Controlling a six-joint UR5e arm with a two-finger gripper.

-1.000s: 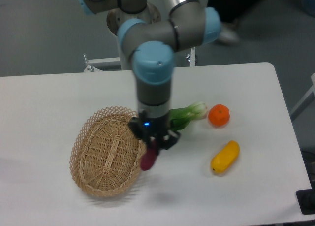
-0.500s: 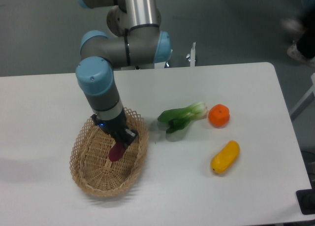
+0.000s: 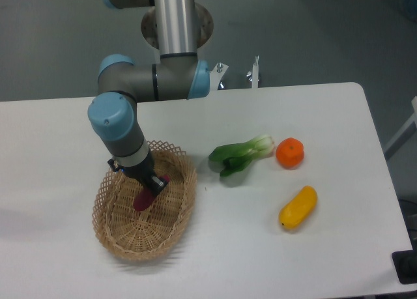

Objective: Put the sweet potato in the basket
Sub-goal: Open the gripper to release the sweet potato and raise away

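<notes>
Reaching down into the basket, the gripper sits low over the woven floor, its jaws pinching the upper end of the sweet potato. The basket's lacy rim rings the jaws on every side: the left rim lies well out to the left of them, the far rim is just behind the wrist, the right rim is near on the right, and the widest stretch of bare weave spreads below and toward the camera. The arm's forearm rises from the jaws up and to the left, so that side above the basket is taken up by the blue elbow joint (the fingers themselves are small and dark, hard to tell apart).

The sweet potato hangs inside the basket's outline, over its middle, with its long axis tilted: the upper end is at the jaws, up and right, and the lower tapered end points down and left toward the weave. Whether that tip touches the basket floor cannot be told.

To the right of the jaws, past the rim, a bare strip of white table separates the basket from a green leafy vegetable, which lies with its pale stem end pointing right. Farther right is a round orange fruit, just beside that stem end. Well to the right and nearer the camera than the jaws lies a yellow oblong vegetable, apart from the others.
</notes>
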